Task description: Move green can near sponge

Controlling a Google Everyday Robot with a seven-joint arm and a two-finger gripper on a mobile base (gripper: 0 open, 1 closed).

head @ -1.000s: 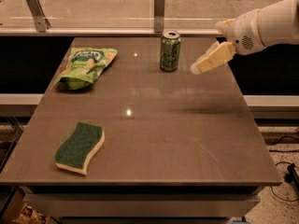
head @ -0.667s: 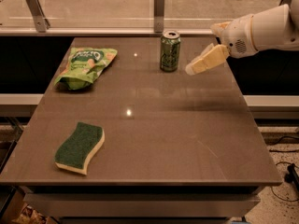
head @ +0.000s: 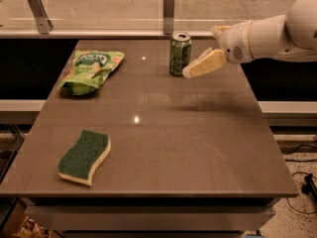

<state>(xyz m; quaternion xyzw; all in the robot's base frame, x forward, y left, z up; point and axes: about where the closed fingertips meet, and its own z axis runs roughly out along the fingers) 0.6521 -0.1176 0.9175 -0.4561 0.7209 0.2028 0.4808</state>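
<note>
Locate the green can (head: 180, 54) at the far edge of the table (head: 198, 148), near the middle of that edge. It stands upright on its base with the pull-tab top facing up, so its side wall is open to a level approach.

Locate the gripper (head: 200, 66) just beside the can on its right, above the table surface at about the can's upper half. The arm (head: 267, 36) reaches in from the right, which puts the gripper side-on to the can instead of above it. You cannot tell from this view how wide the gripper is set, nor whether its tip touches the can. Treat the can as not yet grasped.

Find the sponge (head: 84, 156) flat near the front left corner, green scouring face up, well apart from the can. The bare table between them gives a clear diagonal path.

Note the light-green snack bag (head: 90, 71) at the far left, well apart from the sponge and off that path. Do not mistake it for either task item.

Expect the next step to be closing on the can's side wall; a tall narrow can is likely to tip if pushed off centre
</note>
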